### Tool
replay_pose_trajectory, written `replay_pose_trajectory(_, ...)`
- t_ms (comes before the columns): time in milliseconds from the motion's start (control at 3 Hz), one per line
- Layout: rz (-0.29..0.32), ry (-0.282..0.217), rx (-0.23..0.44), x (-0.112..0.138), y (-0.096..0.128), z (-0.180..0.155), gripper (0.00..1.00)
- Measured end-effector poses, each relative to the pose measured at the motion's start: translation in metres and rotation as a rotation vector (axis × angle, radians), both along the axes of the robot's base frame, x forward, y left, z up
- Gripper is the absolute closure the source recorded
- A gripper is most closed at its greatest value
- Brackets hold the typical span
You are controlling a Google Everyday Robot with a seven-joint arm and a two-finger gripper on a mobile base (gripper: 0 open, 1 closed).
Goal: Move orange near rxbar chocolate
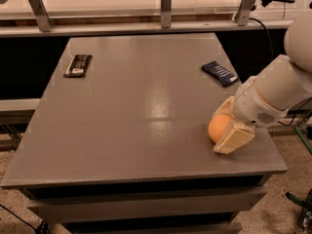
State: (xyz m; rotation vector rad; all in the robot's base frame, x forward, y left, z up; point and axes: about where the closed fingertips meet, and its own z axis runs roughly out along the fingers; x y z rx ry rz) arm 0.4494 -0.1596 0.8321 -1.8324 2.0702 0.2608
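The orange rests on the grey table near its front right corner. My gripper comes in from the right and straddles the orange, with one pale finger in front of it and the other behind it, both close against the fruit. The rxbar chocolate, a dark flat bar with pale lettering, lies at the far left of the table, well away from the orange and the gripper.
A dark blue bar with white stripes lies at the back right of the table, just behind my arm. A rail with metal posts runs along the far side. The table's right edge is close to the orange.
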Motion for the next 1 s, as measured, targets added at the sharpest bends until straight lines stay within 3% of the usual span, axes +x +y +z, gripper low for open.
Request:
replay_pose_trajectory(333,0.002,0.000,-0.001,0.000,0.001,0.000,0.88)
replay_pose_trajectory(667,0.023,-0.007,-0.007,0.006,0.006,0.003,1.00)
replay_pose_trajectory(1000,0.056,-0.039,0.001,0.030,0.021,0.023,1.00)
